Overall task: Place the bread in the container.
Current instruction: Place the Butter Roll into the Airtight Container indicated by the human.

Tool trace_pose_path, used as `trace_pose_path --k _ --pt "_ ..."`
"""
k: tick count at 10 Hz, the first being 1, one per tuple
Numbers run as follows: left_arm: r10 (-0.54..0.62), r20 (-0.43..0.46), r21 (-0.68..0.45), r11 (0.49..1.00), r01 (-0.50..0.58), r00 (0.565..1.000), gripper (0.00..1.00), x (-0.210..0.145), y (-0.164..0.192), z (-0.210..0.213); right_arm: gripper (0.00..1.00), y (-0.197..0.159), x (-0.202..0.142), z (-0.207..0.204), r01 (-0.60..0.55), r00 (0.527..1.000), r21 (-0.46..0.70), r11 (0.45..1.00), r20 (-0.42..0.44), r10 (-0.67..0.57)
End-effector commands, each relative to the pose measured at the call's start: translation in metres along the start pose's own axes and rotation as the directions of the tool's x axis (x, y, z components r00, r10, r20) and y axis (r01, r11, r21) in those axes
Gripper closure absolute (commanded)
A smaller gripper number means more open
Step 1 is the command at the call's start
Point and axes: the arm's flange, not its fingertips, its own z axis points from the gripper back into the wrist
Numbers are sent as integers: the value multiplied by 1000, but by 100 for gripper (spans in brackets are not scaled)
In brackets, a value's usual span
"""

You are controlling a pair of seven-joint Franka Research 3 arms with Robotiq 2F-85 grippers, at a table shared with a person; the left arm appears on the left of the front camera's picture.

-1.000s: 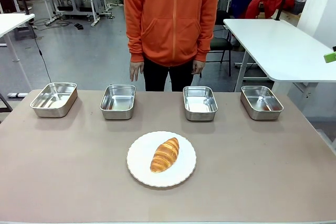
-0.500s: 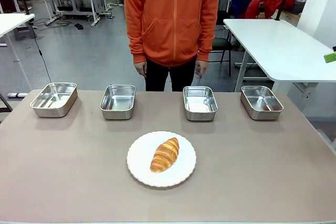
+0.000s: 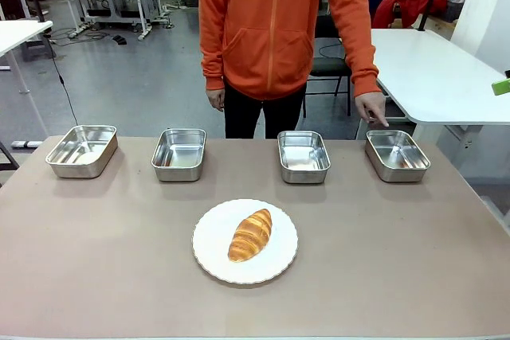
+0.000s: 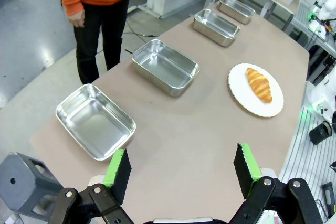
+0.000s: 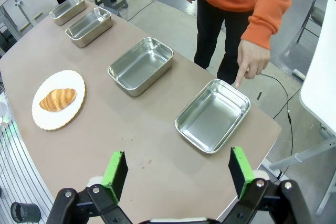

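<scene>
The bread [image 3: 251, 234] is a golden-brown croissant lying on a round white plate [image 3: 213, 254] at the table's near middle. The container [image 3: 397, 154] is the steel tray at the far right of the row; a person's hand [image 3: 371, 107] points a finger down at its far rim. In the left wrist view my left gripper [image 4: 182, 163] stands open over the table's left end, far from the bread [image 4: 259, 84] and container [image 4: 237, 9]. My right gripper [image 5: 177, 169] is open above the right end, just short of the container [image 5: 212, 115]; the bread [image 5: 58, 99] lies farther off.
Three more identical steel trays [image 3: 82, 149] [image 3: 178, 153] [image 3: 304, 155] stand in the same row along the far edge. The person in an orange hoodie [image 3: 275, 29] stands behind the table. A white table [image 3: 434, 69] stands beyond the far right corner.
The person has shifted to the right and stretched one arm out, so the hand now points at the far-right tray. The bread, plate and trays have not moved.
</scene>
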Motion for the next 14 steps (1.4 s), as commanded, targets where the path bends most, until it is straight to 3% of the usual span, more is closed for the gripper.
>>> trace_pose_path --k 1,14 --pt "-7 15 -6 1000 7 1000 0 1 -2 1 0 -2 0 0 -22 999 6 1000 25 21" --pt "-7 15 -6 1000 7 1000 0 1 -2 1 0 0 0 0 0 1000 0 1000 0 0"
